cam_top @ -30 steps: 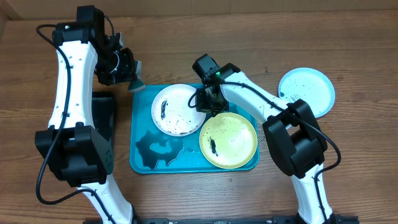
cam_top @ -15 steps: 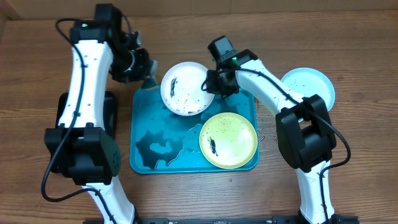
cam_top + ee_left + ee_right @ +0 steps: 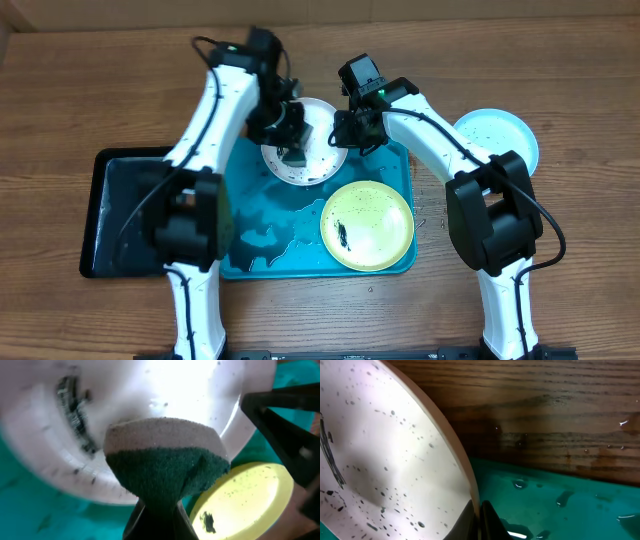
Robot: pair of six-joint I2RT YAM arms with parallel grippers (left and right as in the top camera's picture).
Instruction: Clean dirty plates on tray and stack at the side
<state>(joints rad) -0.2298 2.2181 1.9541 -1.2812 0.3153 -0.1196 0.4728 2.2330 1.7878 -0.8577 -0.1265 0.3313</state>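
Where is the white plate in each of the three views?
Overhead: the white plate sits top centre.
Left wrist: the plate fills the upper half, behind the sponge.
Right wrist: the plate covers the left side.
Shared landmark: the turquoise tray.

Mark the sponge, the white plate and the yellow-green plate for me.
sponge point(image 3: 165, 467), left wrist view, dark green scouring face.
white plate point(image 3: 318, 152), overhead view, bare right half.
yellow-green plate point(image 3: 367, 226), overhead view, its middle.
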